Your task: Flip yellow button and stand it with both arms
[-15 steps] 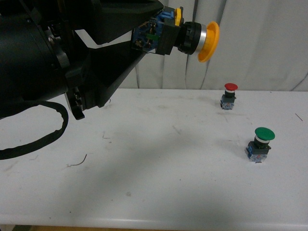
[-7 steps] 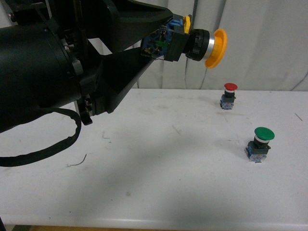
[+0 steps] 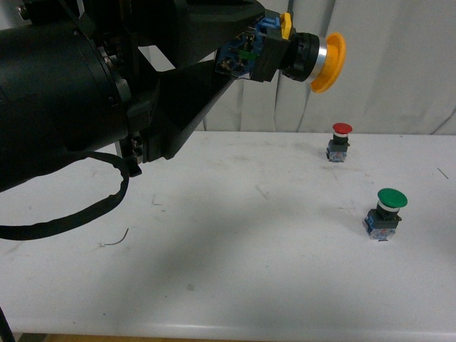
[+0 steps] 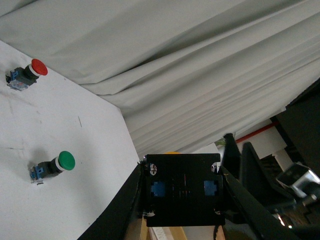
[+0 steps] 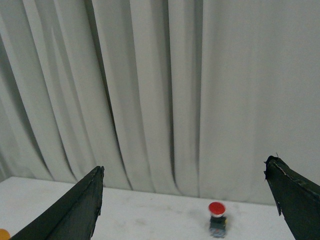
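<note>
High above the white table (image 3: 235,235), the yellow button (image 3: 313,60) lies sideways in the air, its yellow cap pointing right and its blue-grey block held in my left gripper (image 3: 246,57), which is shut on it. In the left wrist view the block's dark back (image 4: 182,190) fills the gap between the black fingers (image 4: 122,210). My right gripper (image 5: 185,167) stands open with nothing between its fingers (image 5: 75,210), facing the curtain. It does not show in the front view. A sliver of the yellow cap (image 5: 2,234) shows at the right wrist view's lower corner.
A red-capped button (image 3: 341,140) stands at the back right of the table, and a green-capped button (image 3: 386,212) stands nearer on the right. A black cable (image 3: 71,214) loops under the bulky left arm. A pale curtain (image 3: 399,64) hangs behind.
My left arm has held the yellow button nearly still. The arm now fills more of the front view.
</note>
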Robot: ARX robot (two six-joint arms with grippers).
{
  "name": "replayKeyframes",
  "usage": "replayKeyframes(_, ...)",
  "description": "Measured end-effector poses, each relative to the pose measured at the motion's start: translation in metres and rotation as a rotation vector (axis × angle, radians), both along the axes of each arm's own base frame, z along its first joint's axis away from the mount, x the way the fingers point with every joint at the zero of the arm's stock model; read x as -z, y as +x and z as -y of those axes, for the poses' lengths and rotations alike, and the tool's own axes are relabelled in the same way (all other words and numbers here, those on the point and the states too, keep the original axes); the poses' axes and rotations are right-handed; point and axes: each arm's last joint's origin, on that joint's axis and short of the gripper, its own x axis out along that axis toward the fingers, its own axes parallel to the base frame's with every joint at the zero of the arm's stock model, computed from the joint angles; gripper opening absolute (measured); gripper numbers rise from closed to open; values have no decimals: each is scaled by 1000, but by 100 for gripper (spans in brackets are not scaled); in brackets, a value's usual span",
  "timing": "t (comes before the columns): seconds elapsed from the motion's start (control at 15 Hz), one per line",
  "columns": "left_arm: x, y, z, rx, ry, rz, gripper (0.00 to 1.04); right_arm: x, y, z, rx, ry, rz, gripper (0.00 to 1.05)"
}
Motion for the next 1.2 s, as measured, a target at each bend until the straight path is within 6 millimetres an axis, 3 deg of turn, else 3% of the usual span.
replayKeyframes(0.13,-1,1,0,-3,-1,5,36,0,20,-11,-103,111,-40,98)
replayKeyframes(0.27,-2,1,0,-7,1,9,36,-5,17,-25,-339,257,-57,98)
replayKeyframes(0.33,-2,1,1,-6,2,12,36,9,17,-31,-461,342,-183,98)
replayKeyframes(0.47,-2,0,3,-4,8,21,36,58,19,-48,-597,634,-589,98)
replayKeyframes(0.6,-2,0,3,-4,11,18,36,61,22,-54,-609,869,-711,98)
replayKeyframes(0.8,-1,0,5,-3,16,17,36,68,34,-59,-581,1087,-816,98)
replayKeyframes(1.0,-1,-1,6,-3,20,10,36,63,44,-75,-617,1135,-832,98)
replayKeyframes(1.2,0,-1,7,-2,21,8,36,63,41,-86,-649,1134,-859,98)
